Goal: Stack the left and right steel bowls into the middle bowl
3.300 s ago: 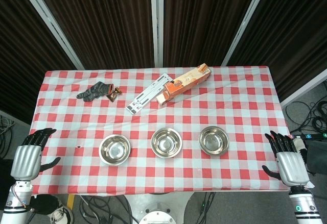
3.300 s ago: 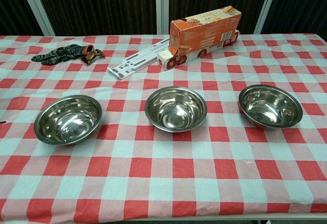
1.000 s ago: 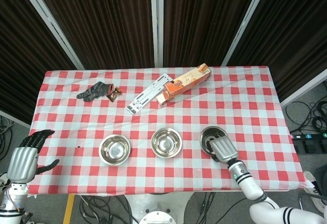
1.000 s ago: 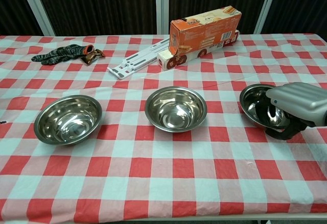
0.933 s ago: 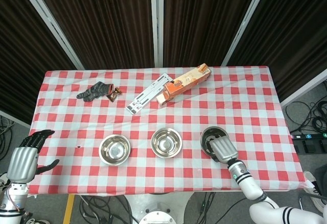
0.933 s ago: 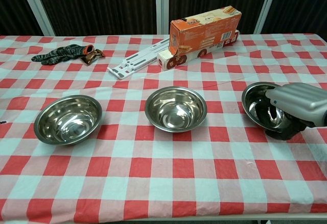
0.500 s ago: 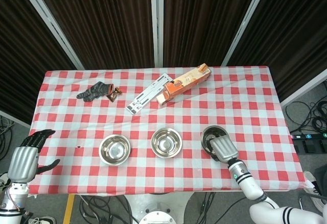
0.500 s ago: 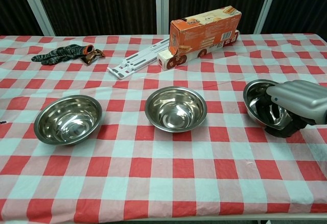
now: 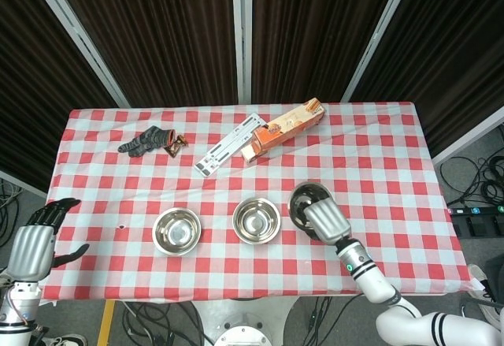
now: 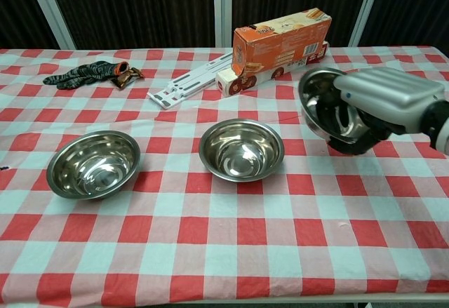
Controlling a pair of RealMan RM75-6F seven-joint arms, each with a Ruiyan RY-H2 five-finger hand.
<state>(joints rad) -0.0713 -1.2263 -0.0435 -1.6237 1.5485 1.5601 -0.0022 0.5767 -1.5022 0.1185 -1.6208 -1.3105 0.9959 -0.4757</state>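
Observation:
My right hand (image 10: 382,104) (image 9: 326,221) grips the right steel bowl (image 10: 324,104) (image 9: 303,202) by its rim and holds it tilted above the table, to the right of the middle bowl (image 10: 242,148) (image 9: 257,219). The left bowl (image 10: 93,163) (image 9: 176,230) sits on the checked cloth at the left. My left hand (image 9: 31,243) hangs with its fingers spread beyond the table's left edge, holding nothing; the chest view does not show it.
At the back of the table lie an orange box (image 10: 280,41) (image 9: 287,128), a white slotted strip (image 10: 189,83) (image 9: 228,143) and a dark glove with a small brown object (image 10: 88,74) (image 9: 150,140). The red and white cloth (image 10: 231,252) covers the table.
My right hand has lifted the right bowl off the cloth and carried it up and left toward the middle bowl. The left hand has hardly moved.

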